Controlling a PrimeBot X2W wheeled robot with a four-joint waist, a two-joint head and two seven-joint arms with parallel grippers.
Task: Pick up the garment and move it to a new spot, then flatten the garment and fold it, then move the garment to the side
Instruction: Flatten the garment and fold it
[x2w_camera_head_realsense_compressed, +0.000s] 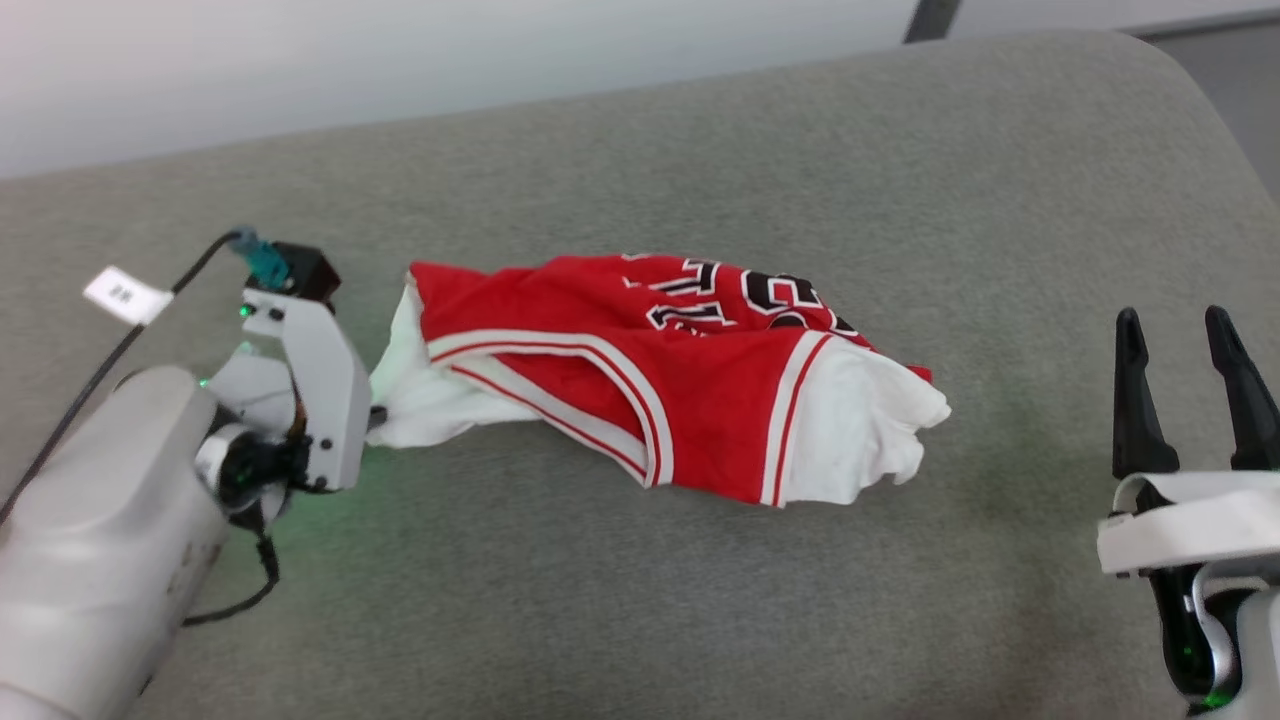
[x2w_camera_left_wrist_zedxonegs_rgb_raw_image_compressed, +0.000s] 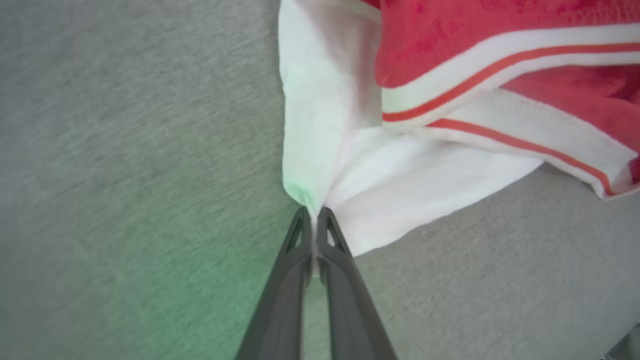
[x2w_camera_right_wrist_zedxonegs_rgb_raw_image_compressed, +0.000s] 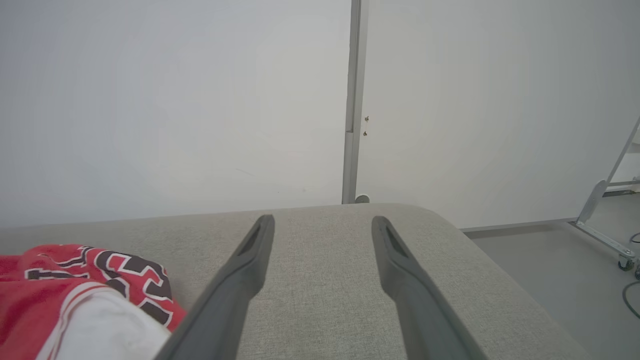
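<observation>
The crumpled red jersey shirt with white sleeves (x2w_camera_head_realsense_compressed: 640, 390) lies mid-way across the grey fabric cushion (x2w_camera_head_realsense_compressed: 700, 150). The left wrist view makes plain the left gripper (x2w_camera_left_wrist_zedxonegs_rgb_raw_image_compressed: 314, 216) pinched tight on the left white sleeve's edge. In the head view the right gripper (x2w_camera_head_realsense_compressed: 1172, 322) stands spread wide, near right, well apart.

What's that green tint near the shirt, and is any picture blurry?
Head view: green glow on the grey surface under the left arm, likely its indicator light. Left wrist view: same green on the garment by the left gripper; surface smeared. Right wrist view: evenly lit, sharp.
</observation>
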